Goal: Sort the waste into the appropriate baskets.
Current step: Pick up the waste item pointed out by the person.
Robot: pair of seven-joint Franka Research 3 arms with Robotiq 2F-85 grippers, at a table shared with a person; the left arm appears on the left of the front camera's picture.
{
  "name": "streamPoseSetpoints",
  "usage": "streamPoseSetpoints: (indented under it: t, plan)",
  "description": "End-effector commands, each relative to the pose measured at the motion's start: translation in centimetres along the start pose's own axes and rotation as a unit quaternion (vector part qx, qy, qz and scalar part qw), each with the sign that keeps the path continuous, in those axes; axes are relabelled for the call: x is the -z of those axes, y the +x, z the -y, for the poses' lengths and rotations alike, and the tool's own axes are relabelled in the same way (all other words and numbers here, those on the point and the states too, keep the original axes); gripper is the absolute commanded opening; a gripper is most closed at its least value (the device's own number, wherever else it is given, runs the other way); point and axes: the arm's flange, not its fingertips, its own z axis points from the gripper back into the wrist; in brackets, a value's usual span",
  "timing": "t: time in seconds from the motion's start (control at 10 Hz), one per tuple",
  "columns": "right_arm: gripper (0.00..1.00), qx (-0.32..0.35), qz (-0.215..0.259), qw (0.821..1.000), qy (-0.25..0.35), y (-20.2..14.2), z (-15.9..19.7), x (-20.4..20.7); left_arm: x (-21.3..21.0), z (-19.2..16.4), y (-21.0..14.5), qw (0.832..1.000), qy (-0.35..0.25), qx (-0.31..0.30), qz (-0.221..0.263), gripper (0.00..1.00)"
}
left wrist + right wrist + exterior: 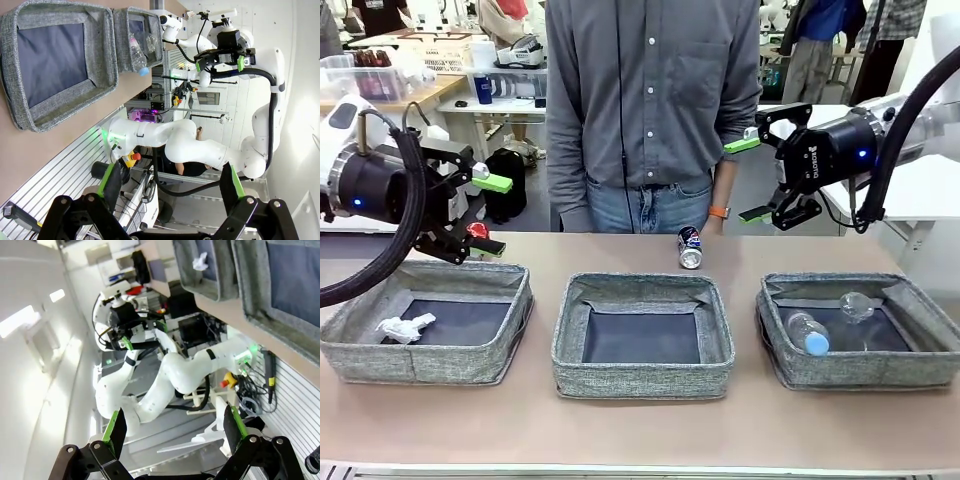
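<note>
Currently the dark blue soda can [690,247] is laid far-centre, well apart from both grippers. The left gripper [489,214] and right gripper [748,180] are held raised, fingers parted.

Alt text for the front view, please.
Three grey baskets sit in a row: the left basket holds a paper wad, the right basket a blue-capped bottle and clear cup. A dark blue can sits on the table behind the middle basket, before a person; left hand and right hand hover open.
</note>
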Motion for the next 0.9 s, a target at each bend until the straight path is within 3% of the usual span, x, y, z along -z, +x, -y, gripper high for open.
streamPoseSetpoints:
  t: [0.0,0.8]
  plan:
    - [1.0,-0.009,-0.003,1.0,0.011,0.08,-0.09,-0.09,0.0,0.28,-0.09,1.0,-0.002,-0.003,0.001,1.0]
    - [1.0,-0.009,-0.003,1.0,0.011,0.08,-0.09,-0.09,0.0,0.28,-0.09,1.0,-0.002,-0.003,0.001,1.0]
